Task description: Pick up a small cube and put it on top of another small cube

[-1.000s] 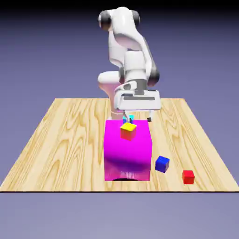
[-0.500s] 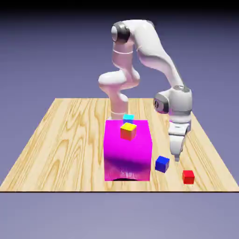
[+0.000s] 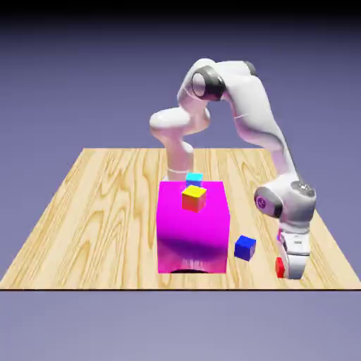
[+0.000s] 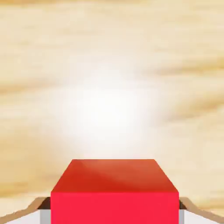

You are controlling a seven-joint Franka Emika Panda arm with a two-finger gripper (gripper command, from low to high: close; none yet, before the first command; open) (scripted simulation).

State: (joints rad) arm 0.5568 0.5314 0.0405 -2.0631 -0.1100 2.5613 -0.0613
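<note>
Red cube clamped at table's near right

Red cube sits btwn your gripper fingers, jaws shut tight on both sides, cube on the wood table near its front edge at the exterior view's right. In exterior view only a sliver of red shows beside the hand. Blue cube is just beside it, toward the magenta block. Yellow-topped orange cube rests on the block; cyan cube shows behind it. Can't tell if the red cube is lifted.
</note>
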